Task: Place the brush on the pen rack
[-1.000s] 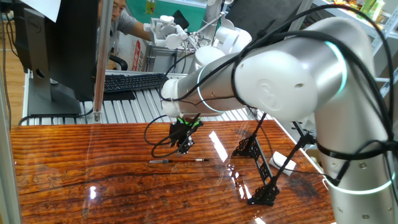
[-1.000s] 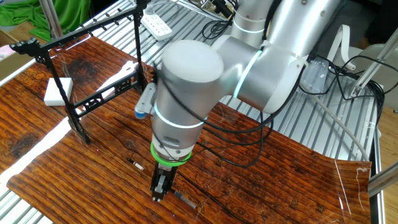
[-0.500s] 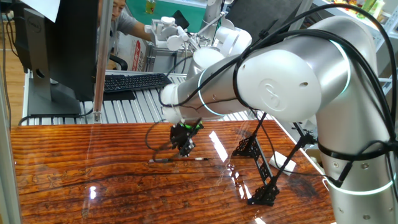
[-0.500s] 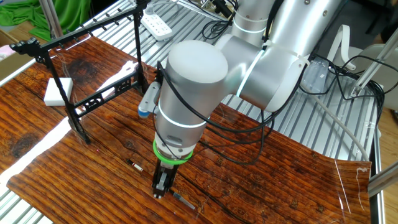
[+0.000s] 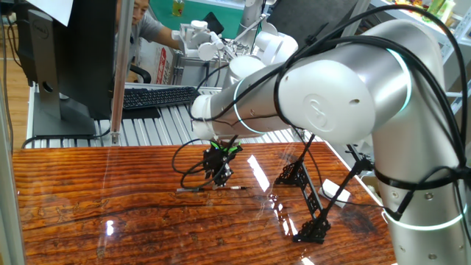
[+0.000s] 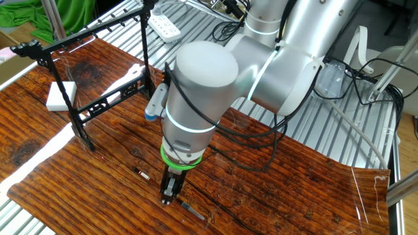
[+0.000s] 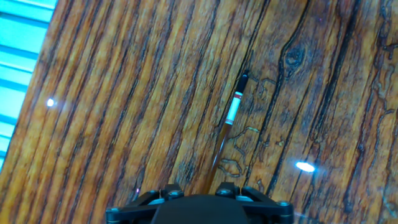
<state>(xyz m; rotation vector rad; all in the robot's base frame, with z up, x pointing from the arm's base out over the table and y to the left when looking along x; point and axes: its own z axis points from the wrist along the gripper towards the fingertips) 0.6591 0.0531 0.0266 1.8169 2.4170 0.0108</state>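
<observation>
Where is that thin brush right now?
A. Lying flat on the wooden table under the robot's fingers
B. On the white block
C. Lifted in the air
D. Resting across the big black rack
A: the brush lies flat on the wooden table beneath the gripper, apart from the pen rack.

Over the last second the arm's big elbow housing has swung a little to one side above the surface, more of it settling over the claw (image 6: 170,193). The claw itself has crept slightly sideways towards the brush (image 5: 210,188), now sitting closer to the middle of the stick.
</observation>
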